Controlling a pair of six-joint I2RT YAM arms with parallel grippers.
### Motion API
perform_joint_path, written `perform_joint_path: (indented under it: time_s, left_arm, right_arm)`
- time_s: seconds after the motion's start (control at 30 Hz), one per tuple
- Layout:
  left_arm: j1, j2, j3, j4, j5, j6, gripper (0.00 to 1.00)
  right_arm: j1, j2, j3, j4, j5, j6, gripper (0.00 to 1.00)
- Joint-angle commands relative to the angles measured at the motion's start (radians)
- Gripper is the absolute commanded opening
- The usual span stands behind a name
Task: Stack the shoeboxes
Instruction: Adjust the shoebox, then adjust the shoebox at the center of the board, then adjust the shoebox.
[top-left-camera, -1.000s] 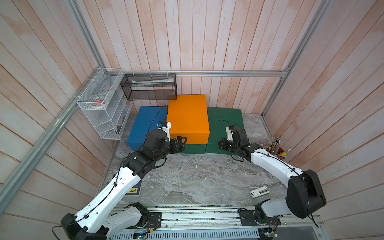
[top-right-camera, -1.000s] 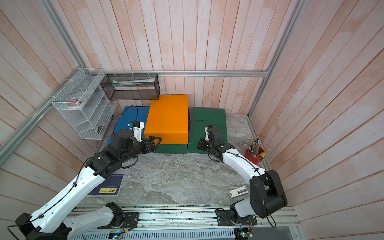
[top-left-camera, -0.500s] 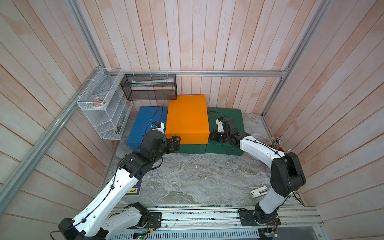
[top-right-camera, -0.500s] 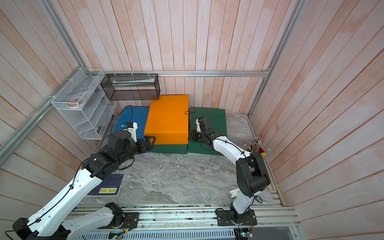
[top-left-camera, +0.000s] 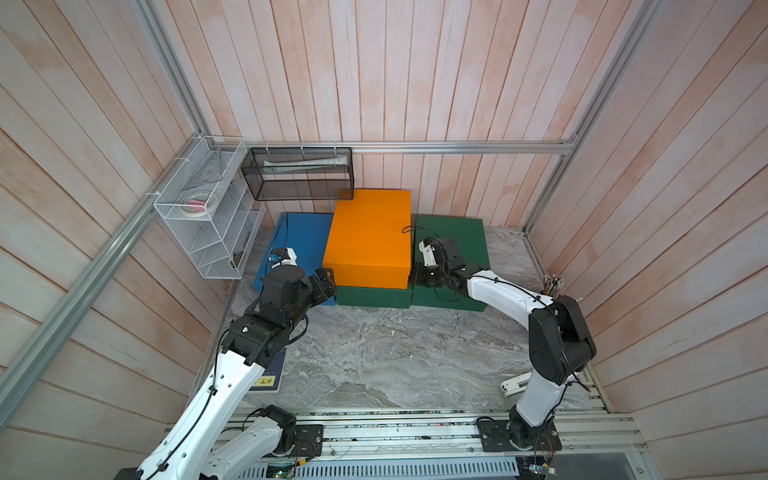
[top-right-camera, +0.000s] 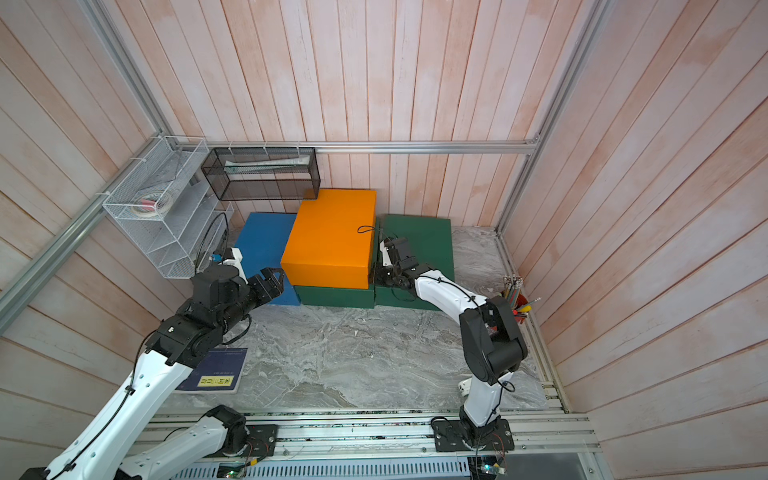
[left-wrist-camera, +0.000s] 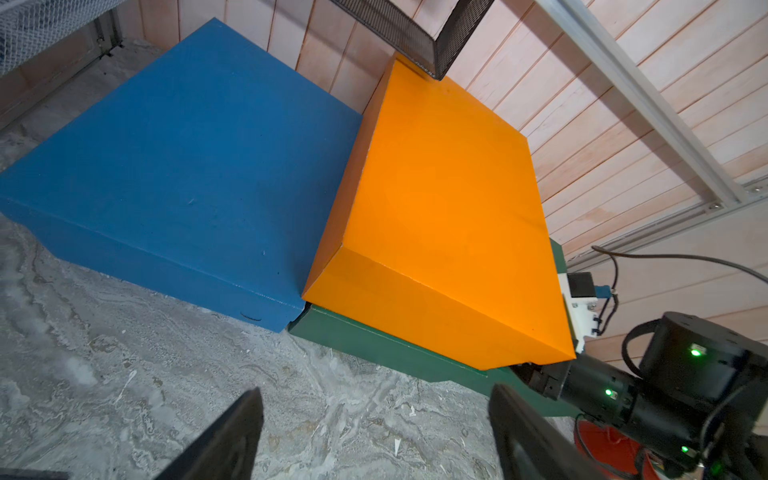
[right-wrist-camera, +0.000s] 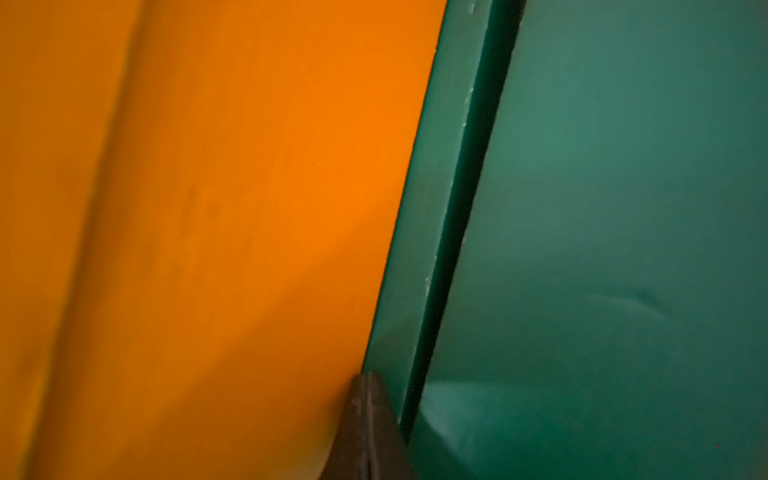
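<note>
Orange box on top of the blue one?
No, the orange box rests on a green box, with the blue box beside it.

A robot lab booth: plank walls (top-left-camera: 374, 83), aluminium framing (top-left-camera: 415, 147), robot arms (top-left-camera: 216, 386) bolted to a rail (top-left-camera: 395, 432).

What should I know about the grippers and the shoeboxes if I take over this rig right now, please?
Left gripper: open and empty, by the near corner of the orange box on the side of the blue box.
Right gripper: shut, holding nothing, tip at the seam where the orange box meets the green box beneath it.
Boxes: the orange box sits on the green box in the middle. The blue box is on the table to its left, the second green box to its right.
Done: one box stacked.
Left: the blue box and second green box go on the pile.
</note>
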Motion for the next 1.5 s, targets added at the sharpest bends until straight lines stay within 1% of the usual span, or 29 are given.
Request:
perform_joint_path:
  time_s: [0.0, 0.17, 0.27, 0.47, 0.67, 0.83, 0.93, 1.03, 1.27, 1.37, 1.47]
  left_arm:
    - [0.032, 0.008, -0.033, -0.011, 0.019, -0.024, 0.88]
    - [0.099, 0.008, -0.072, 0.019, 0.072, -0.02, 0.88]
    - [0.134, 0.009, -0.082, 0.036, 0.11, -0.017, 0.88]
    - [0.158, 0.039, -0.084, 0.069, 0.149, 0.006, 0.88]
    - [0.192, 0.1, -0.064, 0.128, 0.149, 0.056, 0.88]
    - [0.3, 0.144, -0.019, 0.186, 0.169, 0.096, 0.89]
    - [0.377, 0.17, -0.014, 0.25, 0.208, 0.089, 0.9]
    - [0.434, 0.218, -0.019, 0.33, 0.277, 0.062, 0.9]
    - [0.443, 0.411, 0.014, 0.471, 0.432, 0.026, 0.87]
    - [0.435, 0.464, 0.013, 0.536, 0.499, -0.001, 0.87]
    - [0.406, 0.499, 0.018, 0.575, 0.528, -0.013, 0.87]
  right_arm:
    - [0.001, 0.021, 0.0, -0.022, 0.016, 0.005, 0.01]
    - [-0.006, 0.016, -0.005, -0.072, 0.071, -0.009, 0.01]
    - [-0.025, -0.005, -0.029, -0.09, 0.078, -0.004, 0.01]
    - [-0.071, -0.068, -0.109, -0.069, 0.078, 0.015, 0.01]
    - [-0.082, -0.072, -0.114, -0.071, 0.064, 0.002, 0.0]
    - [-0.078, -0.062, -0.075, -0.057, 0.015, -0.003, 0.0]
    - [-0.076, -0.063, -0.051, -0.054, 0.004, -0.001, 0.01]
    - [-0.068, -0.062, -0.027, -0.055, -0.005, 0.001, 0.01]
    - [-0.06, -0.073, 0.025, -0.06, -0.002, 0.015, 0.0]
    - [-0.06, -0.065, 0.049, -0.07, 0.015, 0.015, 0.0]
    - [-0.06, -0.029, 0.076, -0.089, 0.031, 0.01, 0.0]
